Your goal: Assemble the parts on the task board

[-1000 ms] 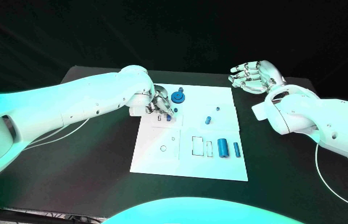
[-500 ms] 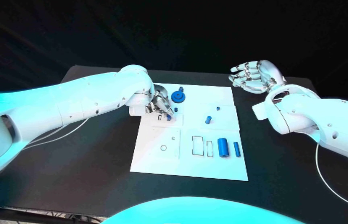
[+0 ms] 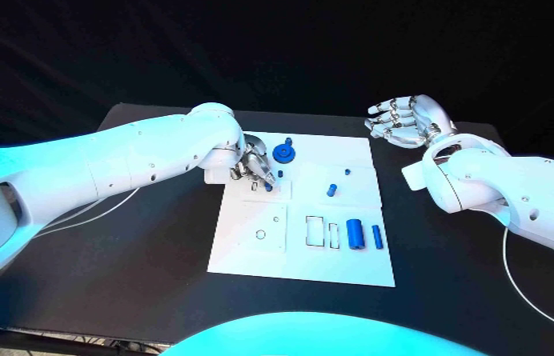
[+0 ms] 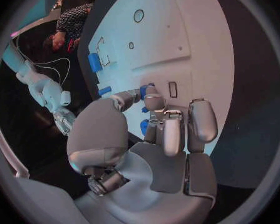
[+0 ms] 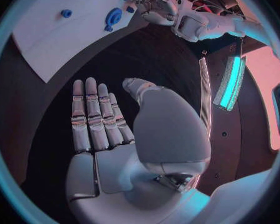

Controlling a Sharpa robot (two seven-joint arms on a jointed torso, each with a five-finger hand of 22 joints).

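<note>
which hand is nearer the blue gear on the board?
Left. The left hand is over the task board, just beside the blue gear. The right hand hovers off the board's far right corner, open.

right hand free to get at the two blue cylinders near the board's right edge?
Probably yes. The right hand is open and empty, off the task board, and nothing lies between it and the two blue cylinders; the left hand works at the board's far left part.

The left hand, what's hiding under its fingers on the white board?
Under the left hand, a small blue part is pinched at its fingertips, just above the task board. A small rectangular slot lies beside it. The fingers cover the board directly beneath.
</note>
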